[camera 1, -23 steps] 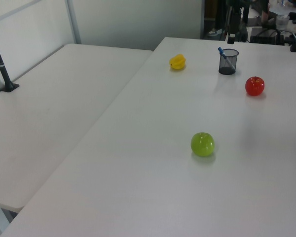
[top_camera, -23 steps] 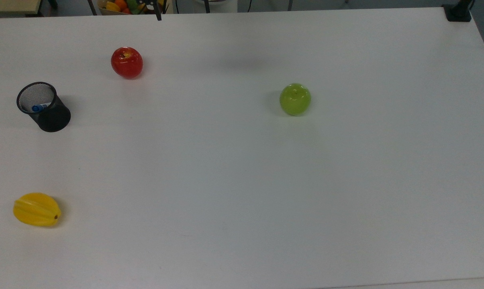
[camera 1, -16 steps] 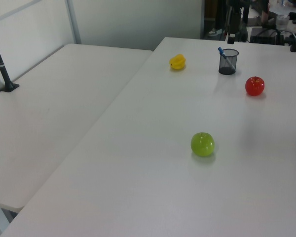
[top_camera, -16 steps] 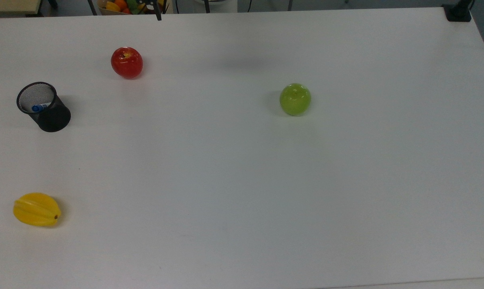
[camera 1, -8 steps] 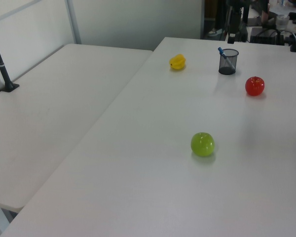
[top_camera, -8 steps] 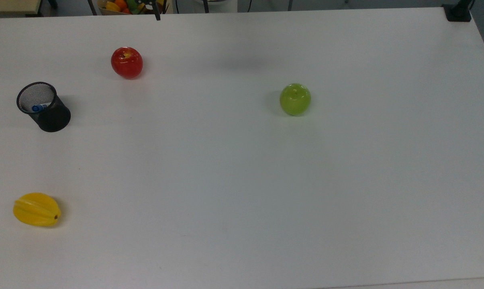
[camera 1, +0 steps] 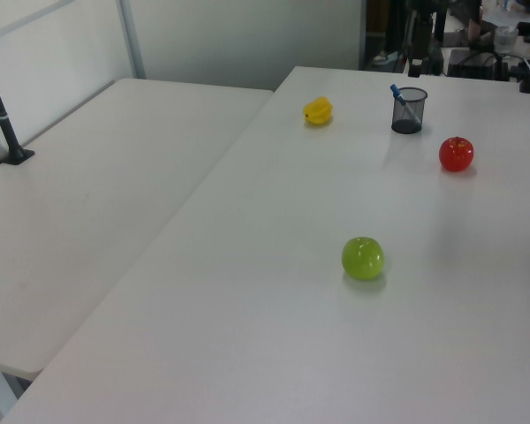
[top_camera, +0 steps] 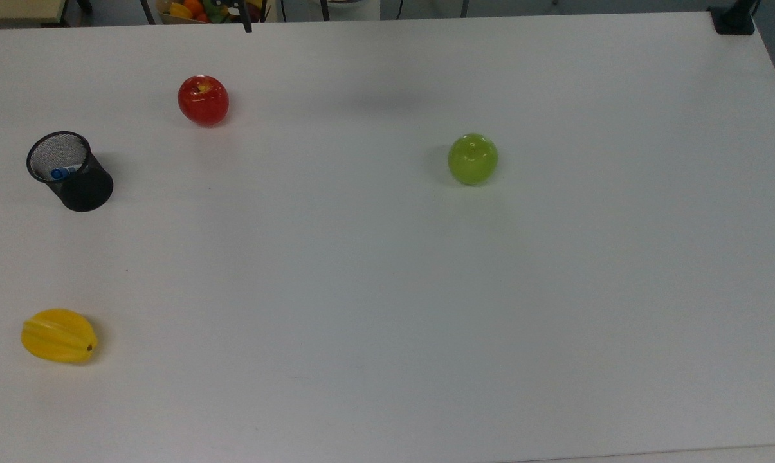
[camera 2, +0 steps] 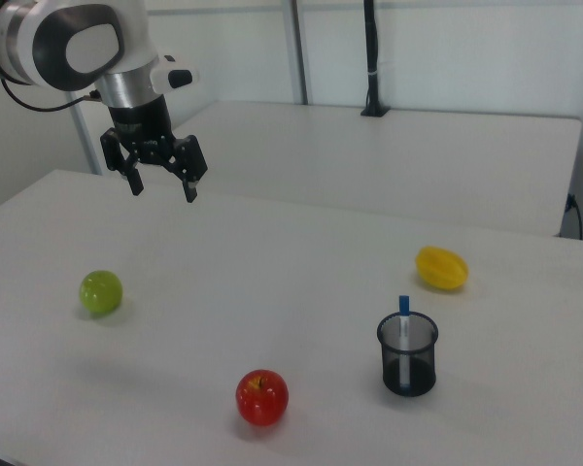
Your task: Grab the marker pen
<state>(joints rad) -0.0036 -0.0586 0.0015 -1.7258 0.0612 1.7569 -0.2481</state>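
Observation:
The marker pen [top_camera: 62, 172] stands in a black mesh cup [top_camera: 89, 190] at the top view's left; its blue cap shows inside the rim. In the left view the marker pen [camera 1: 397, 94] leans out of the cup [camera 1: 408, 121] at the far end of the table. In the right view the marker pen [camera 2: 404, 313] sticks up from the cup [camera 2: 406, 371] at lower right. My gripper [camera 2: 163, 191] hangs open and empty high above the table at the right view's upper left, far from the cup.
A red apple [top_camera: 203, 100] lies right of the cup in the top view, a green apple [top_camera: 473, 159] near the middle, a yellow star fruit [top_camera: 59, 335] at lower left. A second white table [camera 1: 88, 194] adjoins in the left view. A black clamp [top_camera: 733, 19] sits at the corner.
A dark tip at the top edge of the top view has shifted slightly left. The marker pen, cup and fruits have not moved.

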